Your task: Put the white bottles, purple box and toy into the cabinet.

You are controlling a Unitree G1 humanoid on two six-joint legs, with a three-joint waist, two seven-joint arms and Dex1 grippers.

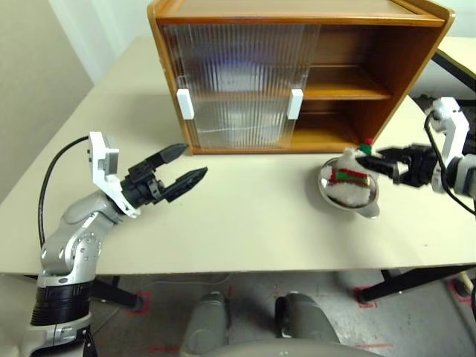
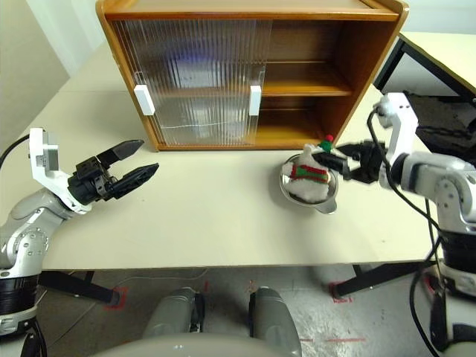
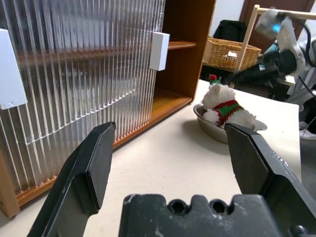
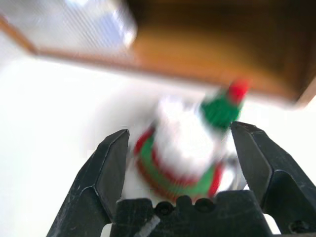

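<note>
The desk [image 1: 245,223], pale and wide, lies nearest and carries everything. At its far side, well beyond both hands, stands the cabinet [image 1: 416,67], a brown wooden case with two shelves. Its ribbed translucent sliding doors [image 1: 238,82] cover the half ahead of the left hand, each door with a white rectangular handle [image 1: 295,103]; the half ahead of the right hand stands open, showing bare wooden shelves.

The left hand [image 1: 178,167] hovers above the desk, pointing toward the closed doors and a little inward. Its two black fingers are spread wide apart with nothing between them. From its wrist view the toy sits off to the right of its fingers, well apart, past a stretch of bare desk.

The right hand [image 2: 343,162] reaches in from the right edge of the desk, its fingers [image 4: 111,163] splayed wide and gripping nothing. Just in front of its fingertips sits a shallow silver metal bowl [image 1: 368,210], on the desk in front of the cabinet's open half. In the bowl lies the toy [image 1: 349,178], a fluffy white plush figure with a green hat with a red pompom and a red-and-green striped scarf. Seen from the right wrist, the toy lies straight ahead between the two open fingers; whether either tip touches it cannot be told.
</note>
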